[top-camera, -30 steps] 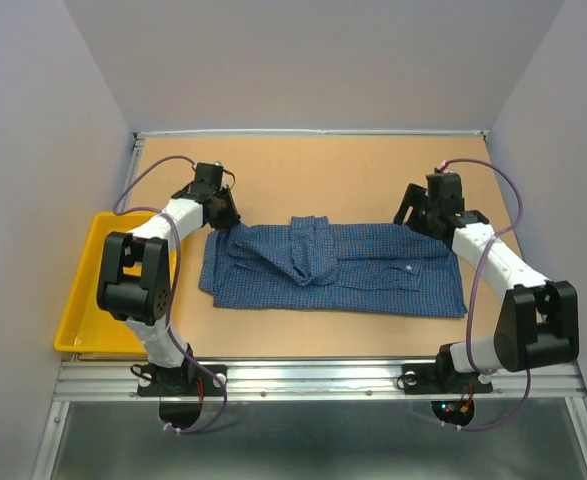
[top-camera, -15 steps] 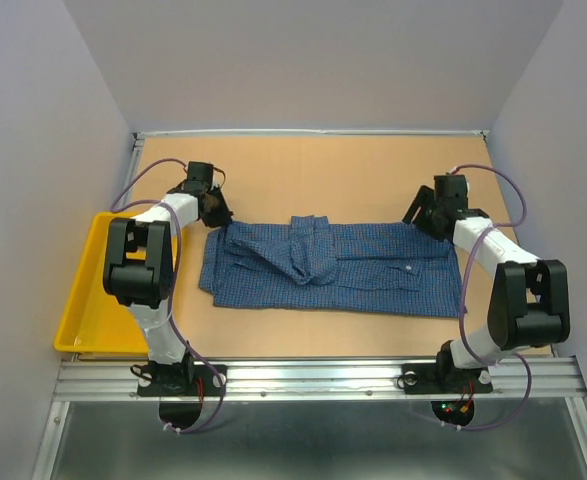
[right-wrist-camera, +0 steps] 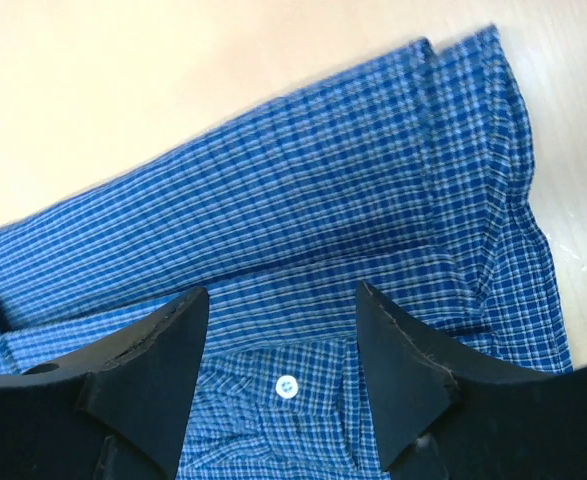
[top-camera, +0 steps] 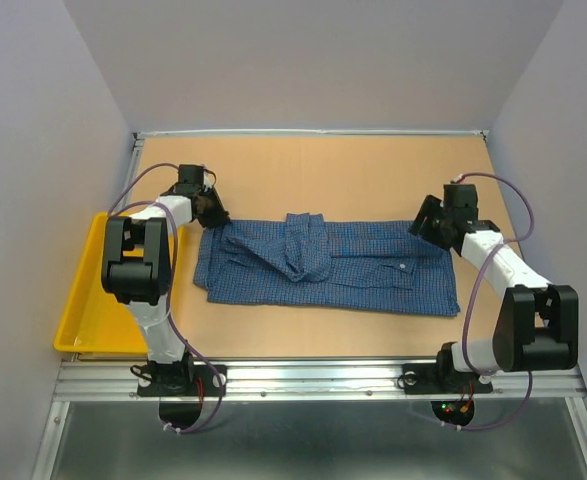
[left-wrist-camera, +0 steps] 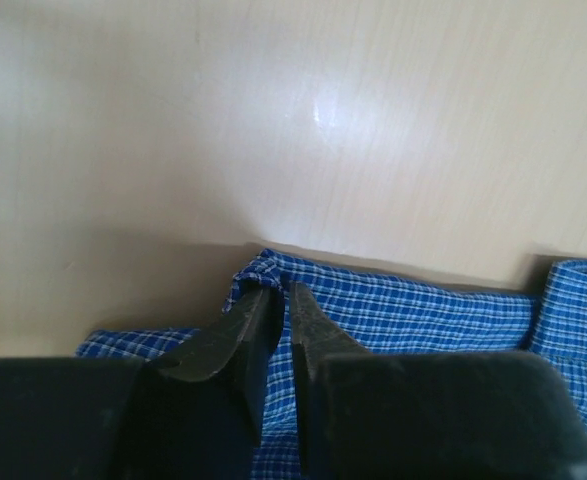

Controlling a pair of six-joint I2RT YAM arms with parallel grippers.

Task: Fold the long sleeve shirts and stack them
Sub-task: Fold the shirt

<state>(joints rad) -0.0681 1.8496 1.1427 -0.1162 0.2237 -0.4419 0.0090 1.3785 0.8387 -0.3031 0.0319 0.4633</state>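
Note:
One long sleeve shirt (top-camera: 373, 272), blue and finely checked, lies partly folded across the middle of the table, with a ridge of cloth bunched left of centre. My left gripper (top-camera: 213, 213) sits at its far left corner. In the left wrist view its jaws (left-wrist-camera: 283, 292) are shut on a raised fold of the shirt's edge (left-wrist-camera: 423, 310). My right gripper (top-camera: 425, 226) hovers over the far right corner. There the jaws (right-wrist-camera: 281, 295) stand open above the cloth (right-wrist-camera: 303, 200), with a white button (right-wrist-camera: 287, 385) showing between them.
A yellow tray (top-camera: 83, 300) hangs off the table's left edge, beside the left arm. Grey walls close in the table at the back and both sides. Bare wood lies behind and in front of the shirt.
The left jaws closed on the shirt's far left corner and drew it slightly left. The right gripper slid right and nearer over the far right corner, its jaws narrowing a little.

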